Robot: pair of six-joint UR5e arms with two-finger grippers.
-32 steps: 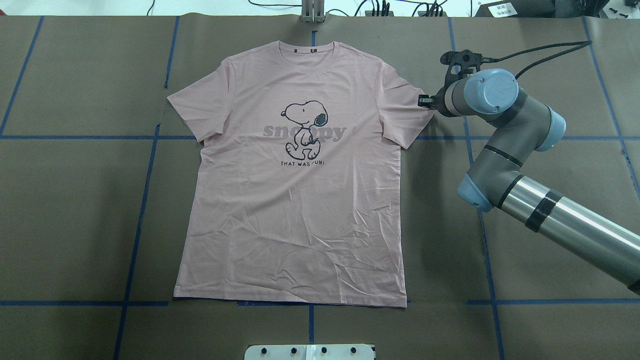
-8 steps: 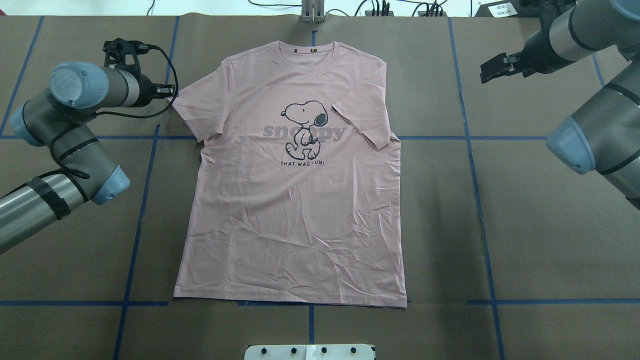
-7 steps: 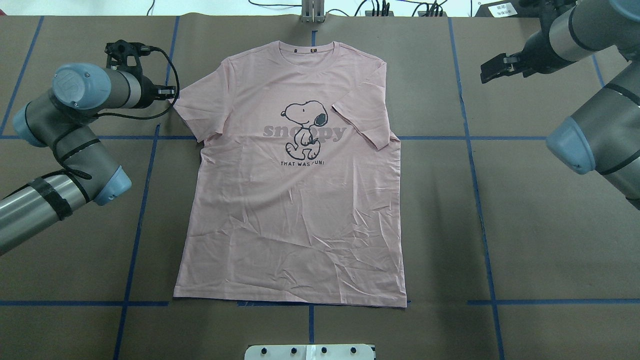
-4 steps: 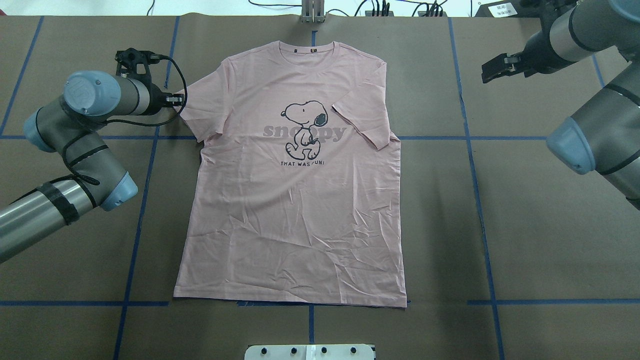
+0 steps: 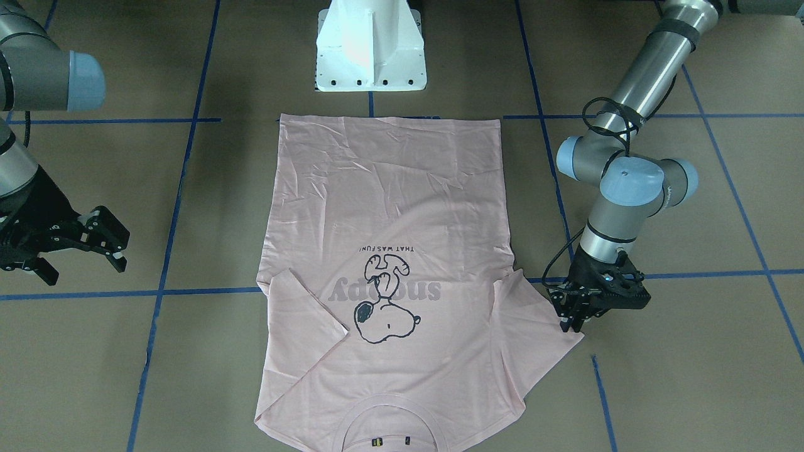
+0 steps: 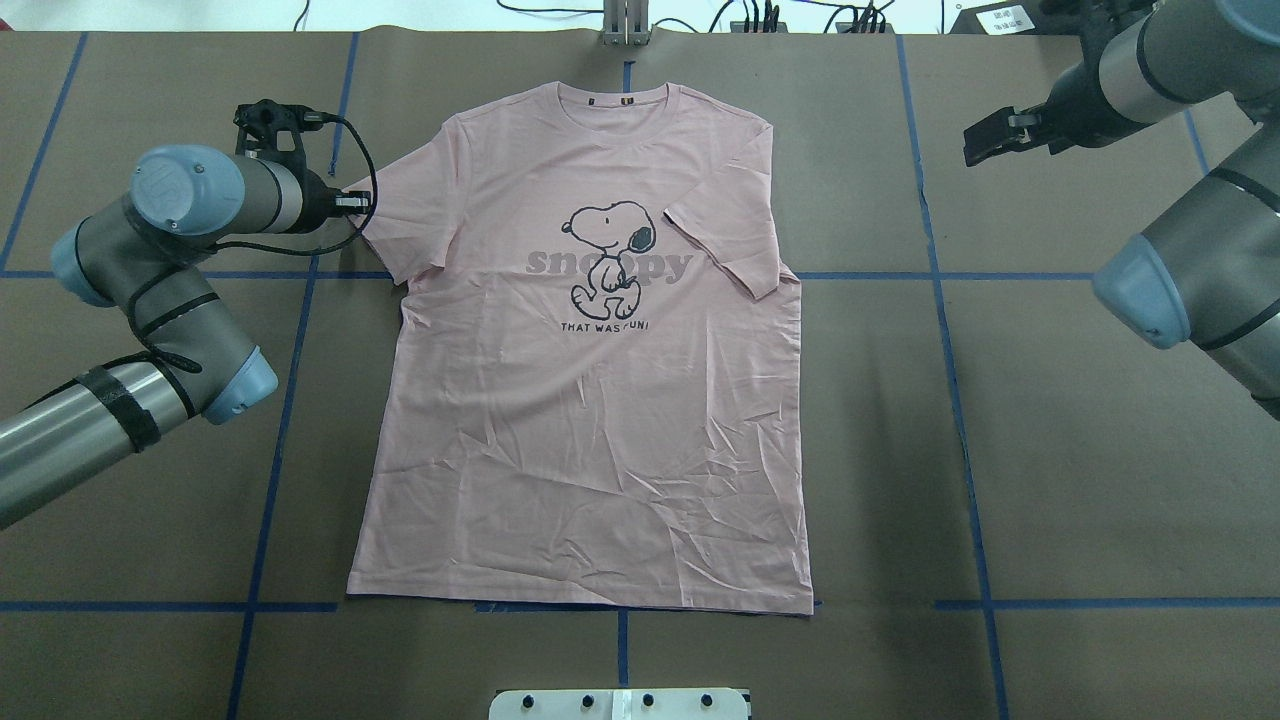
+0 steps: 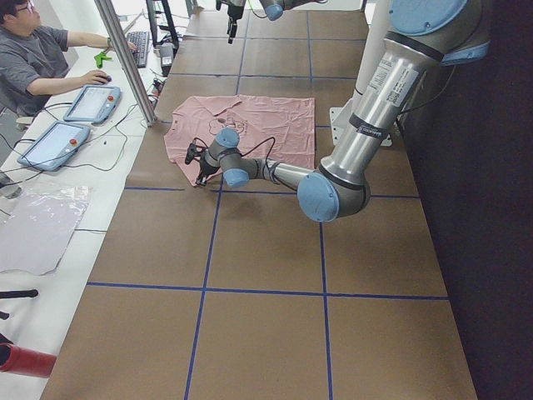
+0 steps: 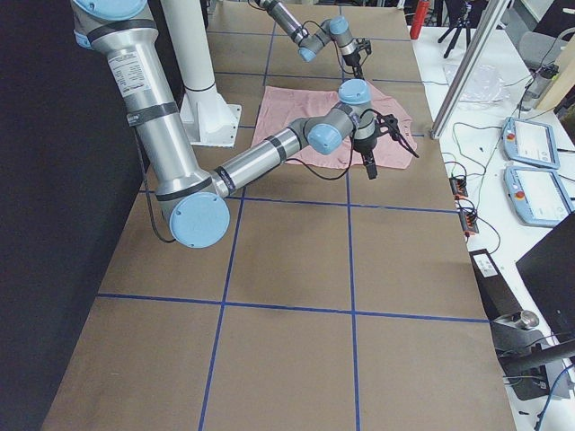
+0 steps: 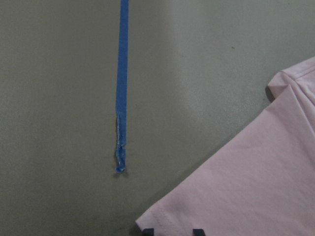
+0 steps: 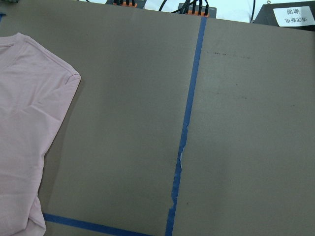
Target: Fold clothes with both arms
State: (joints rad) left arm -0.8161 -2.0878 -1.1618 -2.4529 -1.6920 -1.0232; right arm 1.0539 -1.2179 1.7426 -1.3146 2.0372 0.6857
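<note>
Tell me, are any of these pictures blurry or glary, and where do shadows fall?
Left wrist view: soft focus, with a thin shadow along the sleeve edge of the pale pink short-sleeved T-shirt. Front-facing view: the white pedestal base is washed out by glare. Overhead view: sharp and evenly lit, creases plainly visible.

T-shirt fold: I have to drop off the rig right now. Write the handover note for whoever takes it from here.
Left gripper: fingertips at the hem of the left sleeve; I cannot tell whether it has a grip.
Right gripper: open, holding nothing, out on the robot's right, well apart from the shirt.
T-shirt: flat on the table, print up, collar away from the robot.
Done: right sleeve folded in over the chest.
Left to do: fold the left sleeve in to match, then probably the body folds with both arms.
</note>
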